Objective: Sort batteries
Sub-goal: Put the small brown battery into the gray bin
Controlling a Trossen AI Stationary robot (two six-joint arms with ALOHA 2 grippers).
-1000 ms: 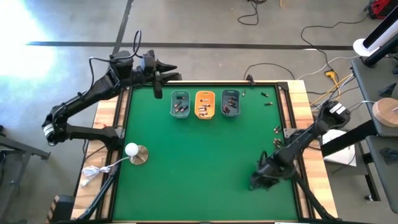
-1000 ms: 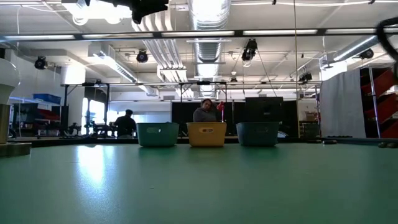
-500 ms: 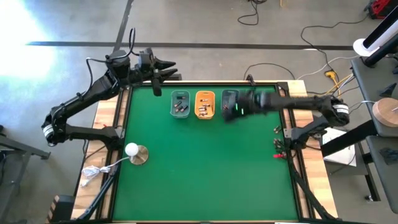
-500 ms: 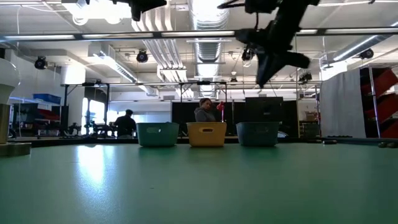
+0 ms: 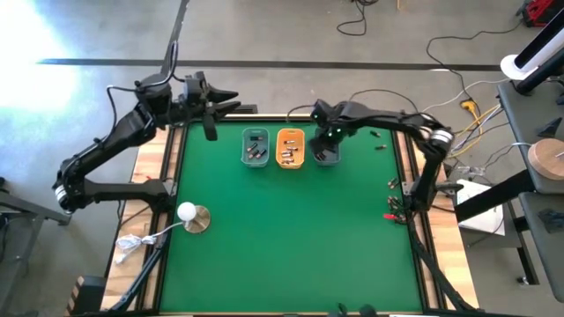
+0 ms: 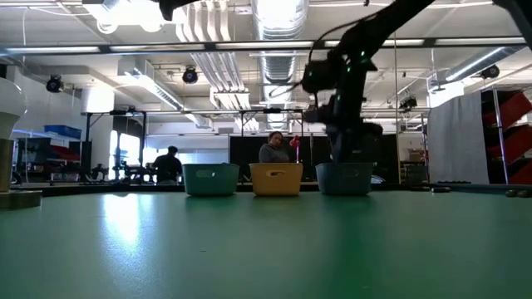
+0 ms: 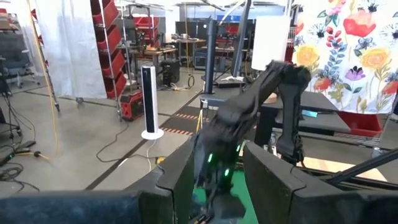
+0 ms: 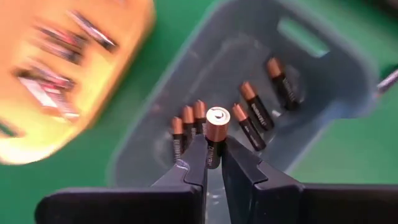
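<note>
Only the right wrist view showed the right tool (image 8: 212, 163) clamped on a battery (image 8: 215, 129), long axis across the fingers, copper end toward the camera, above the blue tray (image 8: 336, 106). The left tool (image 5: 214, 99) hung half-open, empty, beyond the counter's (image 5: 264, 246) corner.

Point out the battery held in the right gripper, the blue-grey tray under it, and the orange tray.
held battery (image 8: 217, 118): right wrist view, on its round end cap.
blue-grey tray (image 8: 348, 93): right wrist view, on its rim.
orange tray (image 5: 290, 134): high view, on its far rim.
</note>
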